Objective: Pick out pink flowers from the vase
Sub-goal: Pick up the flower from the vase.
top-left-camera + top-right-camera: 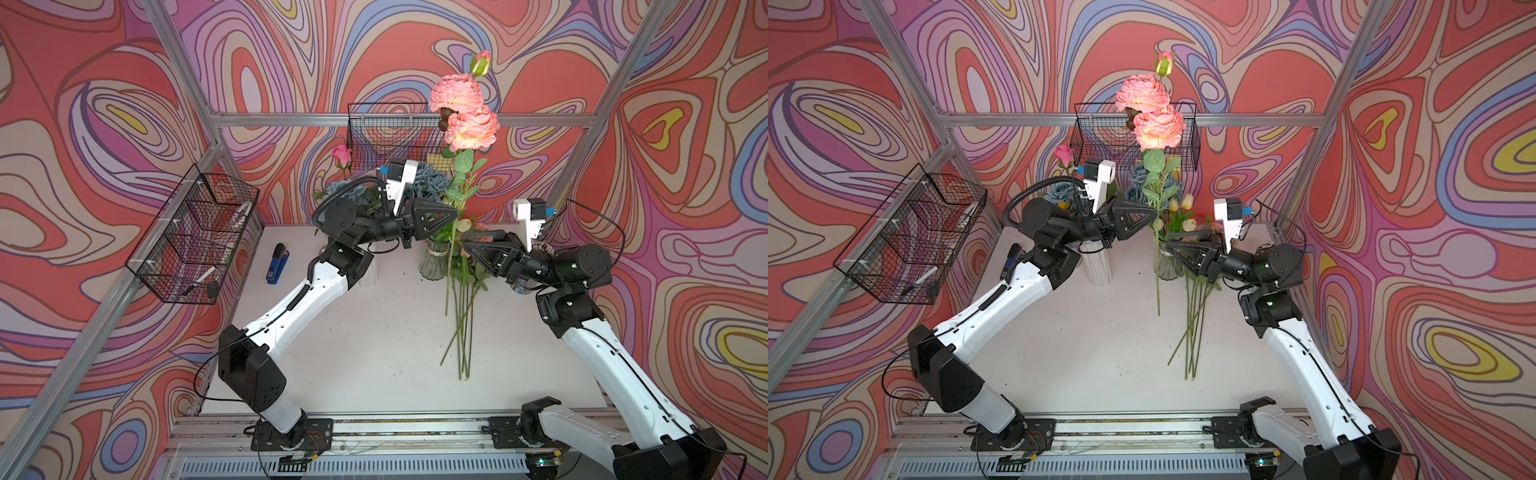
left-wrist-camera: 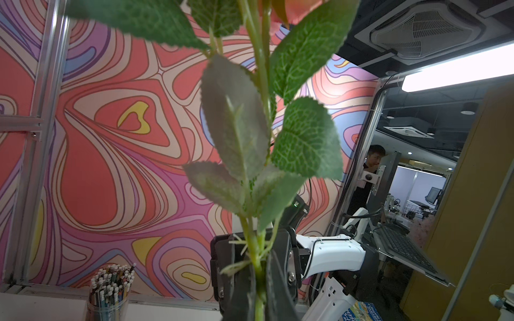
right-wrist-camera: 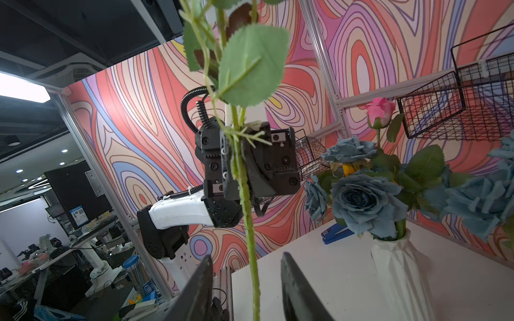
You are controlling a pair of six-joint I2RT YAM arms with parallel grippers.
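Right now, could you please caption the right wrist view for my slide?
Left claw grips a leafy flower stem; right claw open around it lower down.

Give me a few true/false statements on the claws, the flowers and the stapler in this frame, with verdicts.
1. The left claw is shut on the long green stem of the peach-pink ruffled blooms. True.
2. The right claw is clamped on that stem. False: its fingers stand apart, one on either side of it.
3. A pink rose stands among dusty-blue fabric roses in the white ribbed vase. True.
4. The blue stapler sits in a wire basket. False: it lies on the white table.
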